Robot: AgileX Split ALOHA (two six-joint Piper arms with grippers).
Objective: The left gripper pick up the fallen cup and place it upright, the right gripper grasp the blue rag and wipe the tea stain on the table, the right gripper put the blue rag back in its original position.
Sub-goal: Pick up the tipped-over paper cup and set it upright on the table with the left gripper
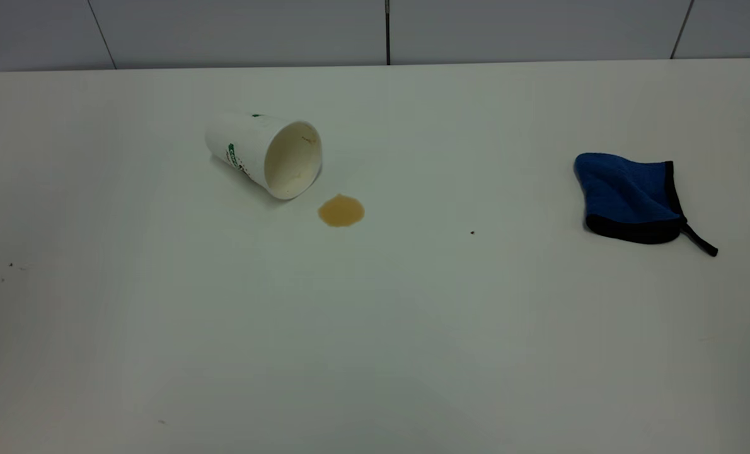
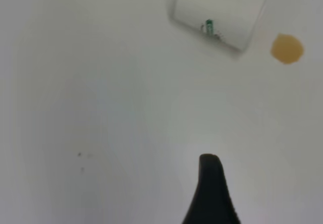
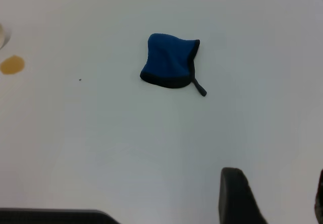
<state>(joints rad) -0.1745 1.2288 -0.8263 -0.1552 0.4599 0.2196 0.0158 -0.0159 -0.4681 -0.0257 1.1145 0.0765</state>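
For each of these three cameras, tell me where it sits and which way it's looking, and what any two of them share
Exterior view: outside the rig, looking steeply down on the table with the fallen cup, the tea stain and the blue rag; no arm shows.
Left wrist view: above the table, facing cup and stain; one dark fingertip shows.
Right wrist view: above the table, facing the rag; dark finger shows.
Shared: all three show the tea stain; both wrist views catch the cup, the right only its edge.
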